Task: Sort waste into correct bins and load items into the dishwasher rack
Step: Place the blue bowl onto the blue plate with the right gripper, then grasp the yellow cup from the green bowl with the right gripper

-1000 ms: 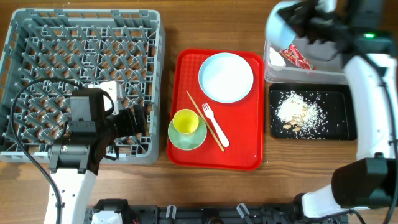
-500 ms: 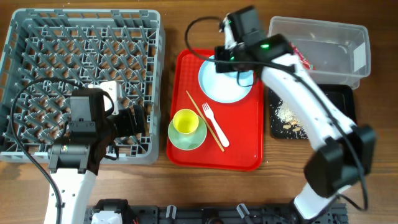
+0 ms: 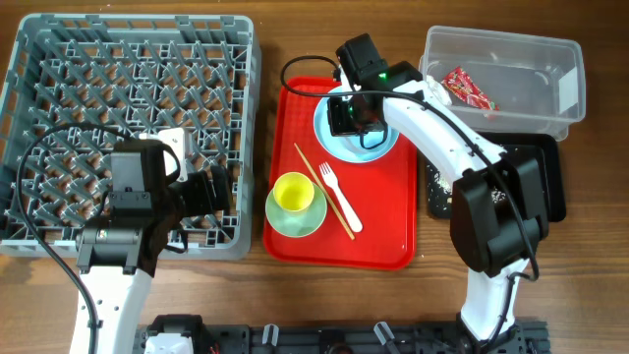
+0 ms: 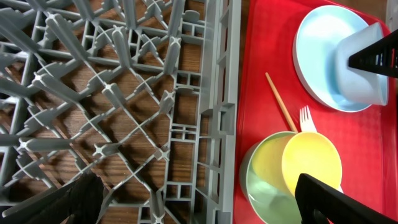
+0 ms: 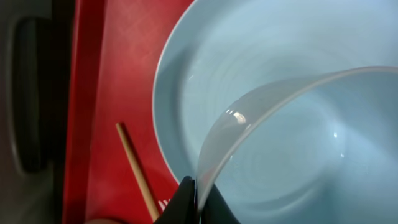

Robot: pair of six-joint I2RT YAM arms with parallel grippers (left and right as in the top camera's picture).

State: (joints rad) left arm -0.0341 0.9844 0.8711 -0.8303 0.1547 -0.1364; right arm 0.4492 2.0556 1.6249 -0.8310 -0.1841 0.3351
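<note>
You're pinching pale blue bowl (image 5: 280, 137) by rim in right gripper (image 5: 198, 194), round pale blue-white plate (image 5: 205, 68) below jaws; left gripper (image 4: 208, 202) gaping, empty. Next, likely: setting it down on plate.

Contents, one each: dishwasher rack (image 3: 246, 118), red tray (image 3: 388, 221), plate (image 3: 337, 147), bowl (image 4: 364, 78), yellow cup (image 3: 293, 192), saucer (image 3: 285, 226), fork (image 3: 341, 197), wooden stick (image 3: 307, 164), wrapper (image 3: 468, 88), clear tub (image 3: 531, 47), black tray (image 3: 550, 182).
</note>
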